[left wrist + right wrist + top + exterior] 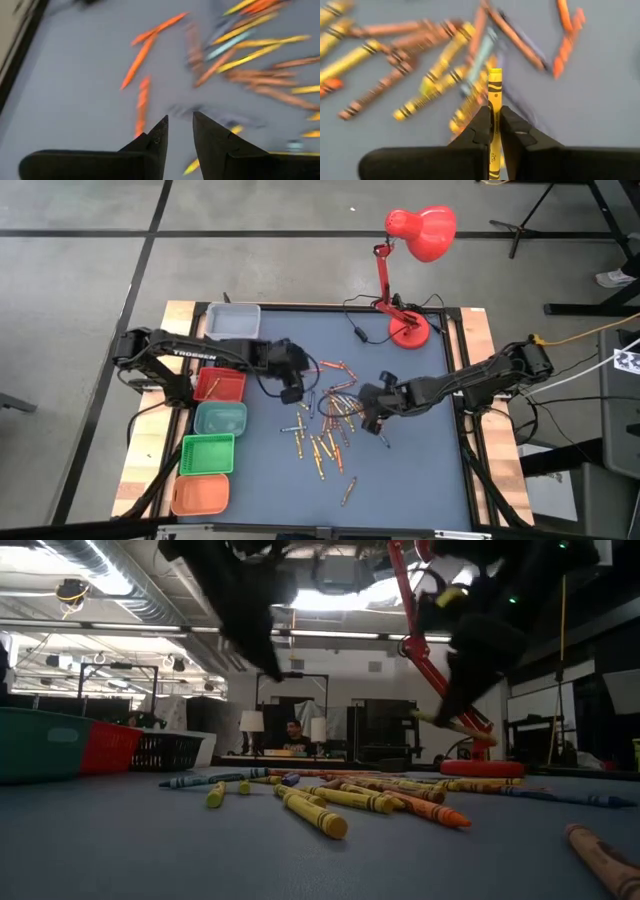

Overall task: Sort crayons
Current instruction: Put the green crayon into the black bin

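Two dark arms reach over the blue-grey table [420,470] from opposite sides. A red desk lamp [415,240] stands at the table's far edge, beyond the right gripper [378,420]. Five small bins line the table's side behind the left gripper [292,393]: a grey bin [232,320], a red bin [218,386], a teal bin [220,418], a green bin [207,454] and an orange bin [200,495]. The scattered crayons [335,425] lie between the two grippers, mostly yellow, orange and brown, with a few orange ones nearer the left gripper. The left gripper hovers above the table with its fingers [159,137] parted and holding nothing. The right gripper is clamped on a yellow crayon [494,100], which pokes forward from between its fingers [481,125], lifted above the pile.
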{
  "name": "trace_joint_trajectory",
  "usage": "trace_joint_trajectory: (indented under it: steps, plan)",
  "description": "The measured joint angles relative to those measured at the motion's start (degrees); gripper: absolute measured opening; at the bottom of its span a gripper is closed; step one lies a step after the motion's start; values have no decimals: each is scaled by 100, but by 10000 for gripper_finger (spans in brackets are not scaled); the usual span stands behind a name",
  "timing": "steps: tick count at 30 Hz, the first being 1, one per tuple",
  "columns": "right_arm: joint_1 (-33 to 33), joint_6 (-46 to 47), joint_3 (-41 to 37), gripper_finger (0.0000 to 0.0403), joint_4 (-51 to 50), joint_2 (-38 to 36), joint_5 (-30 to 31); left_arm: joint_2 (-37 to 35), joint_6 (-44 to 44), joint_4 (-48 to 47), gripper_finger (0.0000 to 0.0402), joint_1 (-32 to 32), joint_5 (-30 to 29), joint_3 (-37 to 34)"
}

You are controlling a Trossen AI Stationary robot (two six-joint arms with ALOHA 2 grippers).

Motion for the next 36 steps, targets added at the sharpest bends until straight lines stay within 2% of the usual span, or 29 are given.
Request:
trace_joint_trajectory:
  steps: [6,11,17,24,36]
  plan:
    - [2,-1702,11,24,1182,-3,172,0,843,620,74,-271,776,0]
    - [0,-2908,11,24,2140,-3,265,0,1073,719,74,-437,784,0]
    - [2,-3717,13,25,3135,-4,262,0,1065,832,74,-495,778,0]
    - [-120,-3855,17,25,3828,-10,218,0,1202,1495,74,-555,771,0]
    - [-225,-3321,22,25,3514,-14,193,0,1283,1876,74,-574,743,-2]
